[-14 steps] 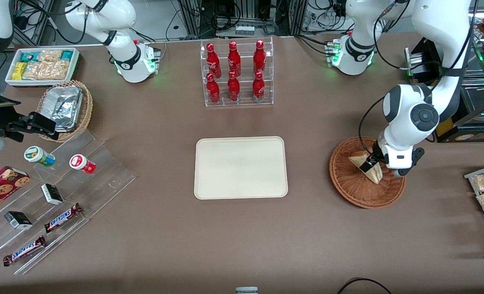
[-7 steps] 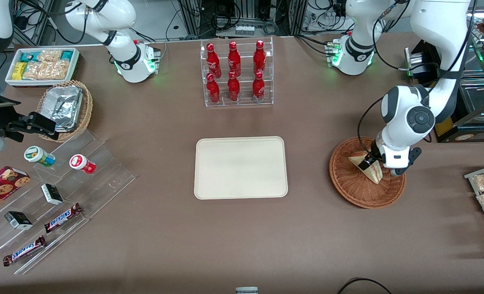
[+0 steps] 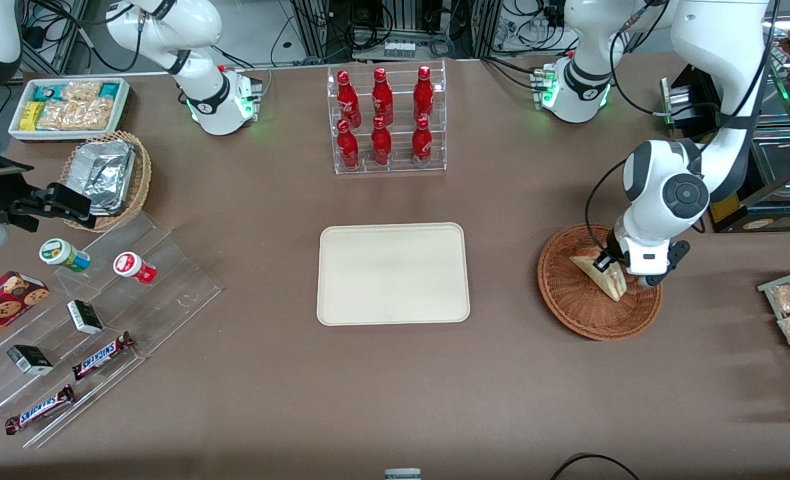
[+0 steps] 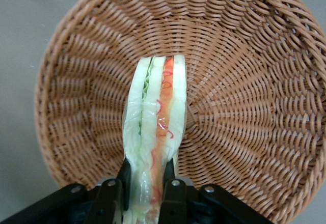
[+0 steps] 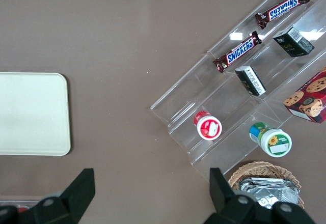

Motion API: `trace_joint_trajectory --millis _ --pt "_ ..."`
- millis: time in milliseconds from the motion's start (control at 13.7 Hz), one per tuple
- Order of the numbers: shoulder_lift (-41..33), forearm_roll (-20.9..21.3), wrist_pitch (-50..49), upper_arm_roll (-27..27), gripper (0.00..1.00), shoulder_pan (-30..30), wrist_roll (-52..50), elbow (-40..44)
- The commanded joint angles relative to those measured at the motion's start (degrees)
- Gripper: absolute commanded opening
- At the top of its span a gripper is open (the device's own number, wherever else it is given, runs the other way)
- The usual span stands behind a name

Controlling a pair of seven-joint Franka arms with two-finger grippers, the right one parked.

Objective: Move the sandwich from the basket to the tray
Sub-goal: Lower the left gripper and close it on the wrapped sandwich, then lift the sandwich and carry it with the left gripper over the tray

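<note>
- Your tray (image 3: 393, 274) sits bare in the middle of the desk (image 3: 395, 387), nearer the front camera than the rack of red bottles (image 3: 386, 120); nothing has been delivered to it yet.
- Your basket (image 3: 571, 300) lies well apart from the tray, toward the working arm's end of the desk, and the sandwich (image 3: 601, 275) is inside it.
- The hand (image 3: 603, 263) is down in the basket, its fingers (image 4: 173, 196) pinched narrow on the wedge's end; the wrist view shows one finger pressing each bread face.
- I judge the grasp as made, while the lift looks barely begun: you cannot tell from these views whether the sandwich's free end (image 4: 160, 66) rests on the weave or hangs just clear.
- What is left for you: raise the wedge over the rim, carry it across the open desk to the tray, set it down and release.
</note>
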Motion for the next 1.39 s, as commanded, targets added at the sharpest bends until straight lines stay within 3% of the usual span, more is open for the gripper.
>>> trace_joint_trajectory --millis 0,219,510,875,1240,1312 --pt "-3.74 1.23 -14.09 -1.22 0.0 -2.68 -0.08 8.11" --pt "-1.64 0.53 -29.33 -2.1 0.0 -7.86 -0.43 22.71" --pt "2.57 -3.86 -31.82 -2.63 0.0 -16.81 -0.26 31.24" --pt "16.36 -7.47 -28.04 -2.63 0.0 -28.95 -1.22 43.03" --pt "26.3 -6.07 -14.89 -2.28 0.0 -38.1 -0.61 47.26" --pt "27.8 -4.24 -12.68 -2.37 0.0 -38.89 -0.87 47.27"
